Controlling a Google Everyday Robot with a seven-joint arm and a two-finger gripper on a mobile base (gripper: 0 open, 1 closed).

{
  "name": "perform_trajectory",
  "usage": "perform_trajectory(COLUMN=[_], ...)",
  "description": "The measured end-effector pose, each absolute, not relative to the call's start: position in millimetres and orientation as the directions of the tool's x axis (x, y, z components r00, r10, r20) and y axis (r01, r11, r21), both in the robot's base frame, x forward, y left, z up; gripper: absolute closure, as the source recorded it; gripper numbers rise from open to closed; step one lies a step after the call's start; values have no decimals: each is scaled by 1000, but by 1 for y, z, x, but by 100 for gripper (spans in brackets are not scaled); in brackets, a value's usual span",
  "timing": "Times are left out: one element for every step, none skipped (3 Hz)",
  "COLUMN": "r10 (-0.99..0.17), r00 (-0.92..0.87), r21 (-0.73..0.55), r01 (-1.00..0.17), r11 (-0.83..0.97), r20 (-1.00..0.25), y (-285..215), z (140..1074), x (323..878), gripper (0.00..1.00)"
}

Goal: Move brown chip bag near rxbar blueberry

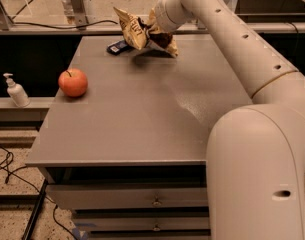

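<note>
- At 12 o'clock on the gray table (pixel 142 124), the gripper (pixel 155 32) is up in the air, just above the far edge.
- It pinches the brown chip bag (pixel 136 30), so the bag hangs off the table top. A dark shadow lies under it.
- The bag looks crumpled, with its pale ends sticking out to both sides.
- The rxbar blueberry (pixel 118 47) lies flat at 11 o'clock, just beside the bag's lower left end.
- A red apple (pixel 73 82) sits at 9 o'clock, well apart from the bag.
- The big white arm (pixel 232 44) reaches in from 4 o'clock.
- A small white pump bottle (pixel 15 90) stands on a ledge past the table's left side.
</note>
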State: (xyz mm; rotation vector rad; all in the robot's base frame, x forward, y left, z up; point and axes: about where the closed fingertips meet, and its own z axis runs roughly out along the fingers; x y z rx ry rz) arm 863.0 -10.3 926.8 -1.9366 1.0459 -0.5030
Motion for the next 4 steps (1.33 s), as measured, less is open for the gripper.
perform_trajectory(r10=[-836, -842, -850, -857], r00=[548, 538, 526, 513], r21=[-822, -817, -813, -814], r01=[-493, -501, -508, -515], r11=[-285, -286, -283, -269], r20=[-39, -35, -33, -42], y=[-19, -25, -33, -38], z=[917, 911, 910, 910], x=[873, 879, 881, 880], gripper=[58, 35, 12, 0])
